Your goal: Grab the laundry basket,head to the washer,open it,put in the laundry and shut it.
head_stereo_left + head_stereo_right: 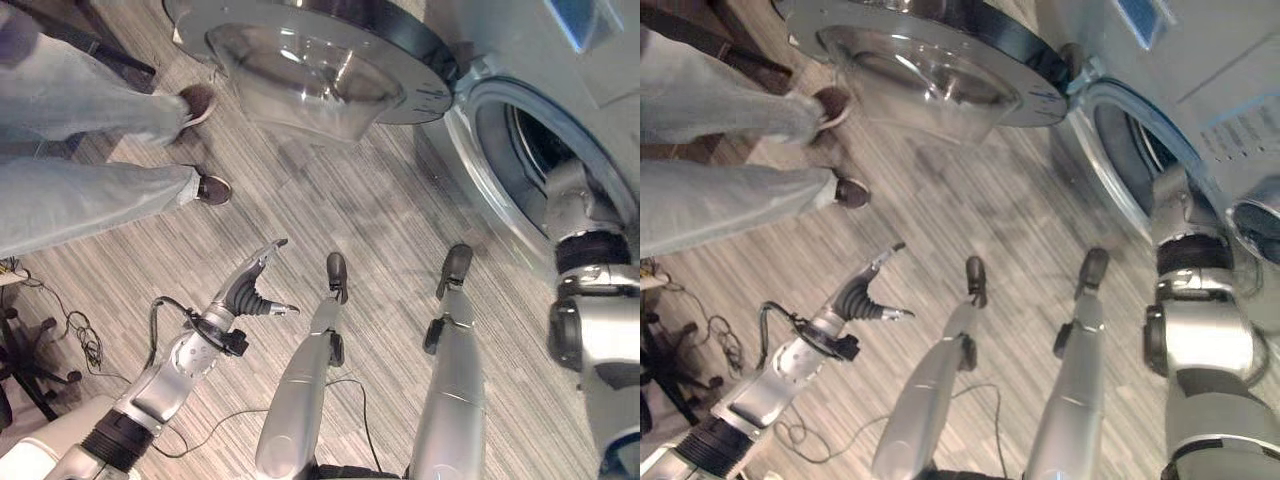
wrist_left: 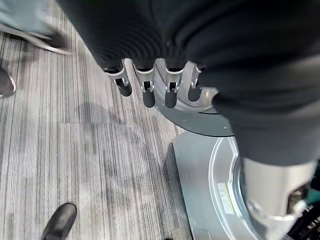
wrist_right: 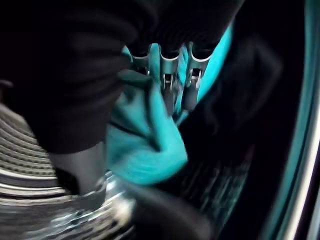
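Note:
The washer (image 1: 500, 40) stands at the upper right with its round glass door (image 1: 320, 60) swung wide open over the floor. My right arm (image 1: 585, 250) reaches through the door ring into the dark drum (image 1: 540, 140). Inside the drum, a teal cloth (image 3: 145, 145) is bunched round the fingers of my right hand (image 3: 167, 75) and hangs from them above the ribbed drum wall (image 3: 30, 165). My left hand (image 1: 250, 285) hovers over the floor to the left of the washer, fingers (image 2: 145, 90) straight and holding nothing.
A person in light trousers (image 1: 80, 150) and dark shoes (image 1: 212, 187) stands on the striped floor (image 1: 380, 210) at the left, close to the open door. A dark chair base (image 1: 30, 370) sits at the lower left edge.

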